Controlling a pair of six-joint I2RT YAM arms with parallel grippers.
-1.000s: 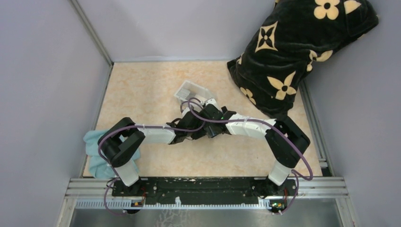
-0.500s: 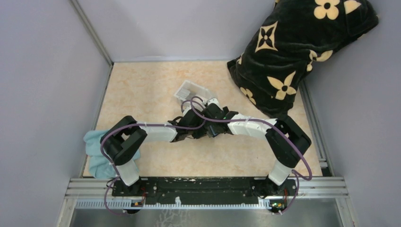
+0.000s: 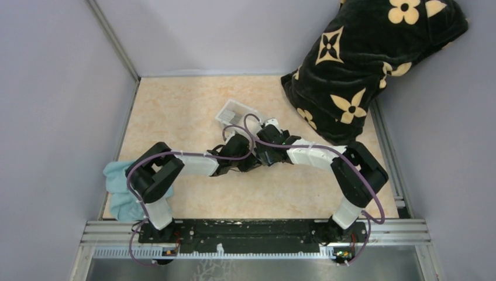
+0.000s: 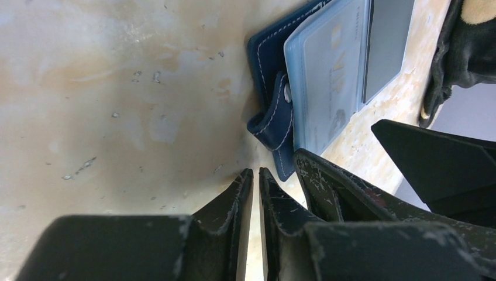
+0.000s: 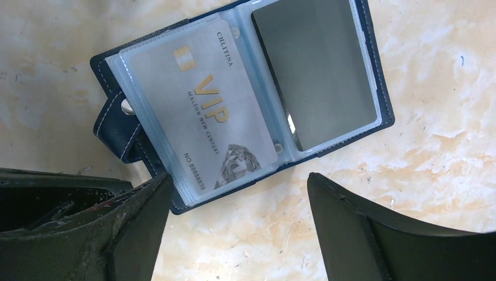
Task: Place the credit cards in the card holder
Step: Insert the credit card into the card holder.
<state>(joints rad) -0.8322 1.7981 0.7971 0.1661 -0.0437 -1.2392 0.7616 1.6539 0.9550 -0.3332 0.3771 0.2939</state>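
card holder (image 5: 240,99) open, corner behind right hand (image 5: 238,178)

Tbl (image 3: 175,111): card holder (image 5: 245,99), tray (image 3: 237,111), cloth (image 3: 117,193)

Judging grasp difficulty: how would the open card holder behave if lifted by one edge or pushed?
Probably floppy: the card holder lies open, hinged at its spine, so one half may fold. Likely light, sliding easily on the smooth table.
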